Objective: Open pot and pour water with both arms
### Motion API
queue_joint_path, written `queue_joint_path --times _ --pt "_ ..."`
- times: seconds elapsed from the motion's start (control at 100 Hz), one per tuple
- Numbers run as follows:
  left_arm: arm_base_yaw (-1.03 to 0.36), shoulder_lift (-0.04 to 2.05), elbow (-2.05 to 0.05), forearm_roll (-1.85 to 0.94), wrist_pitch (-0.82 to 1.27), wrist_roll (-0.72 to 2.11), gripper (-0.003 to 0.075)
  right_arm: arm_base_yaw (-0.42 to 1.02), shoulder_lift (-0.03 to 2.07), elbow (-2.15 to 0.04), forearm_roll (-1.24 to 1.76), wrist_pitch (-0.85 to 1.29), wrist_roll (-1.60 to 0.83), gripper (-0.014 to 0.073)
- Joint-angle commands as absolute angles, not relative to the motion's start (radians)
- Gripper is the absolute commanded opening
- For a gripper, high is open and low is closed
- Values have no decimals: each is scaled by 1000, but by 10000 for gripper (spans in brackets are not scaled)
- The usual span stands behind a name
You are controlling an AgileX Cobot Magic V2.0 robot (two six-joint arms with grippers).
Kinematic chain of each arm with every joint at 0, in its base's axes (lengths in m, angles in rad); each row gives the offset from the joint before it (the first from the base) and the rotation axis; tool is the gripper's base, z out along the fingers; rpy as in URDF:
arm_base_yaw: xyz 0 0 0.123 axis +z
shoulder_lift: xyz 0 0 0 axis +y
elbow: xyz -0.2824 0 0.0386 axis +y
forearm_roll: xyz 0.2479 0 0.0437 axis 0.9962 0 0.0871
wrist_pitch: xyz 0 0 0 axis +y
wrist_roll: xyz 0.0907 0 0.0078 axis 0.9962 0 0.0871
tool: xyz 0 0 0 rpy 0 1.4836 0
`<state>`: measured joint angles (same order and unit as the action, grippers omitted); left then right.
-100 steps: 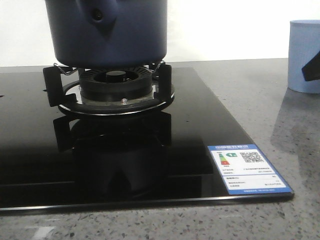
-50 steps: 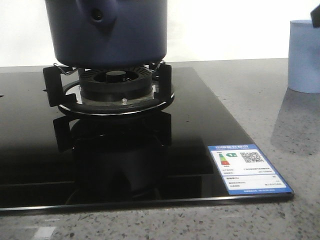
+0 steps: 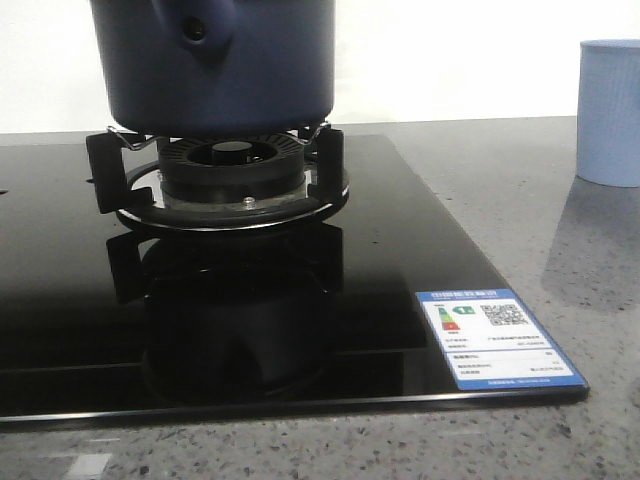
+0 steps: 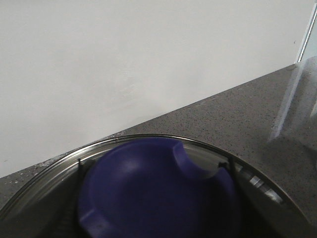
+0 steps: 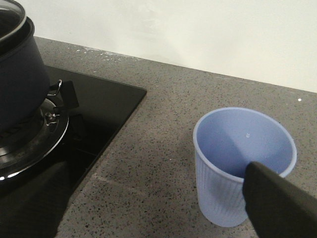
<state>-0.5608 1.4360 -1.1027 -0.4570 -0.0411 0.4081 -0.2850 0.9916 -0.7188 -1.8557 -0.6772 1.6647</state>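
The dark navy pot (image 3: 215, 60) stands on the burner grate (image 3: 225, 190) of the black glass hob; its top is cut off in the front view. It also shows in the right wrist view (image 5: 17, 84) with its glass lid (image 5: 10, 20) on. The left wrist view looks low across the glass lid (image 4: 44, 176) and its big blue knob (image 4: 153, 193); the dark left fingers show on both sides of the knob. My right gripper (image 5: 153, 208) is open, its dark fingers (image 5: 280, 203) wide apart, one finger in front of the pale blue ribbed cup (image 5: 237, 148). Neither gripper shows in the front view.
The pale blue cup (image 3: 610, 110) stands on the grey speckled counter (image 3: 540, 200) to the right of the hob. A blue-and-white energy label (image 3: 495, 338) sits on the hob's front right corner. A white wall runs behind the counter.
The dark part of my right gripper that was beside the cup in the front view has risen and left that view. The pot and the cup have not moved.
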Motion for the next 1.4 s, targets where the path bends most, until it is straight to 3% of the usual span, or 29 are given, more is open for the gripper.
queue_joint_path --times 0.0,1.39 --pt "-570 1399 -1138 -465 -147 397 368 -292 975 -742 -1851 -671 1671 643" --pt "-570 1413 -1138 -490 -83 395 370 -292 975 -742 -1851 -689 1678 643"
